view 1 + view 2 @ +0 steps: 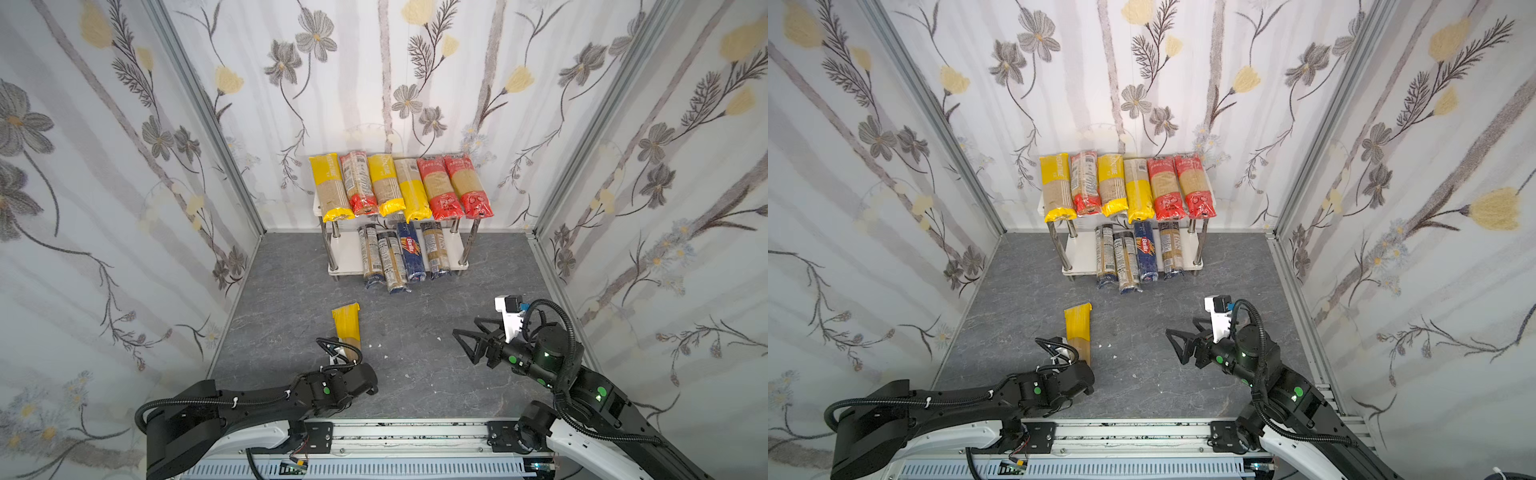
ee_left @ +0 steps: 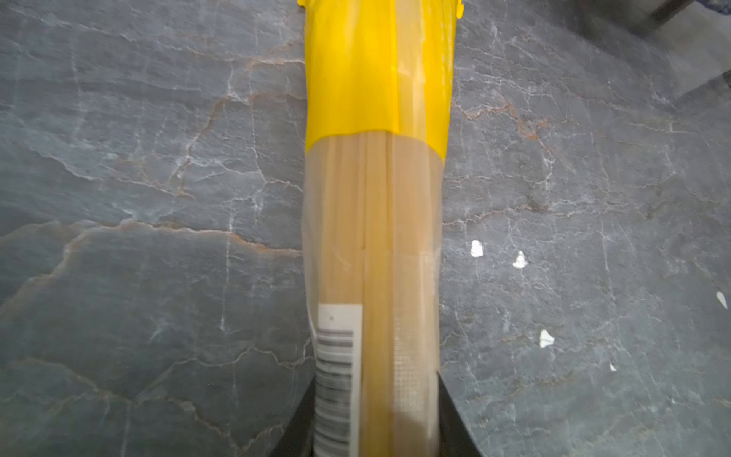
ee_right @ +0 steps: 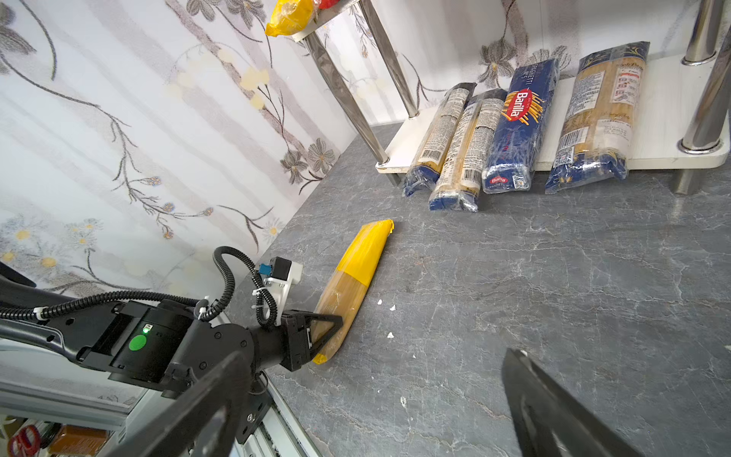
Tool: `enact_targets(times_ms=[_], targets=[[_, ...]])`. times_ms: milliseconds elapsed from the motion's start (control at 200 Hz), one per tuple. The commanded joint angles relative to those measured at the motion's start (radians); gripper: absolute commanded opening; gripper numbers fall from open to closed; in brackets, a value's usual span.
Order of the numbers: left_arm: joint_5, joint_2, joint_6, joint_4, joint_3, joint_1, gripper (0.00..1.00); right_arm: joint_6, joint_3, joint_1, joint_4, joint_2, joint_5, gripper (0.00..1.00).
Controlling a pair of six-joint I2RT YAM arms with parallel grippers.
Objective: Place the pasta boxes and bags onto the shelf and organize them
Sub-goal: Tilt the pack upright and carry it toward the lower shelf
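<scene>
One yellow-ended bag (image 1: 347,328) is lying flat on the table (image 1: 415,382), well apart from the shelf (image 1: 345,254). The left gripper (image 2: 375,431) is clamping it close to its near end, jaws pressing both long sides. Judgement: with a hold this far off-centre, the far end is probably going to droop, so a slow, level lift is looking sensible, aiming for the bare left part of the lower board. The right gripper (image 1: 467,336) is hanging spread wide, carrying nothing. The grey veined surface is showing scattered white flecks (image 2: 476,248), and floral-papered walls (image 1: 124,166) are enclosing three sides.
</scene>
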Motion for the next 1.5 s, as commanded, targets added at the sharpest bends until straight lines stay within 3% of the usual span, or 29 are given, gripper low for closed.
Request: enact_targets(times_ms=[0, 310, 480, 949, 1294, 1494], targets=[[0.105, -0.036, 0.051, -0.069, 0.004, -0.002, 0.00, -0.001, 0.007, 0.000, 0.014, 0.010, 0.023, 1.00], [0.017, -0.008, 0.179, -0.108, 0.153, -0.002, 0.00, -0.027, 0.021, 0.000, 0.026, 0.036, 0.031, 1.00], [-0.020, -0.004, 0.181, -0.153, 0.199, -0.002, 0.00, -0.035, 0.024, -0.002, 0.023, 0.036, 0.032, 1.00], [-0.041, -0.235, 0.160, -0.314, 0.214, -0.002, 0.00, -0.042, 0.028, -0.008, 0.041, 0.065, 0.025, 1.00], [-0.165, -0.168, 0.259, -0.321, 0.334, 0.011, 0.00, -0.035, 0.045, -0.008, 0.044, 0.071, 0.021, 1.00], [-0.193, -0.116, 0.366, -0.298, 0.412, 0.104, 0.00, -0.040, 0.058, -0.008, 0.043, 0.083, 0.024, 1.00]])
